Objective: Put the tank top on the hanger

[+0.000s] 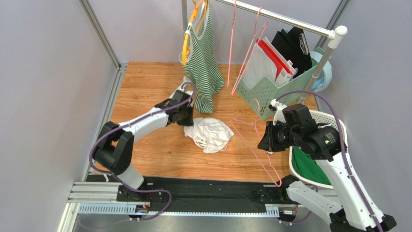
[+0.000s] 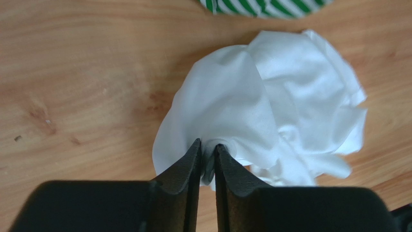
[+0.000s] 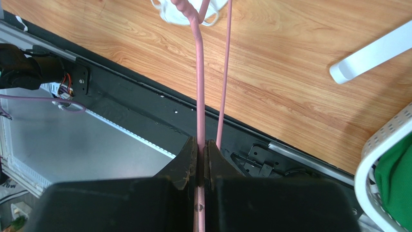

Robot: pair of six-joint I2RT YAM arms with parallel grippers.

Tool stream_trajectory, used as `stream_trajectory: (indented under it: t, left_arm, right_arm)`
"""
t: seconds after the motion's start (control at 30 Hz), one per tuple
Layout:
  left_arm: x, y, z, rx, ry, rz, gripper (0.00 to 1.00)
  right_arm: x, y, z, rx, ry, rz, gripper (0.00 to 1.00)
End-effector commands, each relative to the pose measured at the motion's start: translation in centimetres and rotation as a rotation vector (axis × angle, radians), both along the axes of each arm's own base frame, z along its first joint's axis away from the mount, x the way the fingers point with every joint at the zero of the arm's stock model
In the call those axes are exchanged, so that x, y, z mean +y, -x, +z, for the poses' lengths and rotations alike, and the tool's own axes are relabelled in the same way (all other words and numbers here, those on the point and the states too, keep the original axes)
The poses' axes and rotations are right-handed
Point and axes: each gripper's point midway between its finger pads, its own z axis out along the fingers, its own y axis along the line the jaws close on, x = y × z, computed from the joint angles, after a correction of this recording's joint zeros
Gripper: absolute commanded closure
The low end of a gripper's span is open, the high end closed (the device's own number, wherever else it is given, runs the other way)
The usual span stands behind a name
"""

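Top external view gives me the wooden table [image 1: 145,92] with the clothes rail [image 1: 285,20] across its far side. A green-and-white striped tank top [image 1: 203,63] hangs there on a yellow-orange hanger [image 1: 186,43]. The white tank top [image 1: 210,134] lies in a crumpled heap on the table between my two arms, just nearer to me than the striped one's hem. The pink wire hanger [image 3: 199,96] is off the rail and slants just right of the heap.

My right gripper [image 3: 203,145] holds it with jaws clamped on one wire and no gap showing. A second wire runs beside them, outside the grip. My left gripper [image 2: 208,150] sits at the heap's left edge, jaws almost together on a thin fold of white fabric.

I cannot tell whether that fold is strap, hem or body, so I judge the step in hand is to open the garment out. I would raise the left arm slowly so the cloth hangs and shows a strap or the neck opening. Meanwhile I would hold the hanger steady and level, since a thin wire may swivel in the pads. Then I would feed one hanger shoulder into the opening, keeping clear of the striped top.
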Motion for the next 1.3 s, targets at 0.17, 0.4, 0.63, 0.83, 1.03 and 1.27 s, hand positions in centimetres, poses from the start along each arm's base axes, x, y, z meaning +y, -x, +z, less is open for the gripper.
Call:
stream_trajectory:
  t: [0.17,0.4,0.63,0.83,1.03,1.27]
  left_arm:
    - [0.8,-2.1,3.4,-0.05,-0.028,-0.029,0.12]
    - [2.4,3.2,4.4,-0.049,0.131,0.108,0.14]
    - [-1.1,5.1,1.0,0.154,0.365,0.185,0.27]
    - [-1.8,4.6,-0.1,0.209,0.392,0.253,0.35]
    - [-2.0,4.4,-1.8,0.26,0.372,0.278,0.41]
    - [-1.9,4.0,-2.8,0.264,0.337,0.276,0.65]
  right_arm:
    - [3.2,-0.7,-0.1,-0.017,-0.083,0.07,1.0]
    - [4.0,-1.9,-0.4,-0.02,-0.06,0.111,1.0]
    - [5.3,-3.1,0.1,-0.036,-0.078,0.14,1.0]
    - [5.7,-3.5,0.2,-0.043,-0.088,0.148,1.0]
    - [5.7,-3.5,0.4,-0.046,-0.091,0.144,1.0]
    - [5.4,-3.2,0.3,-0.047,-0.091,0.126,1.0]
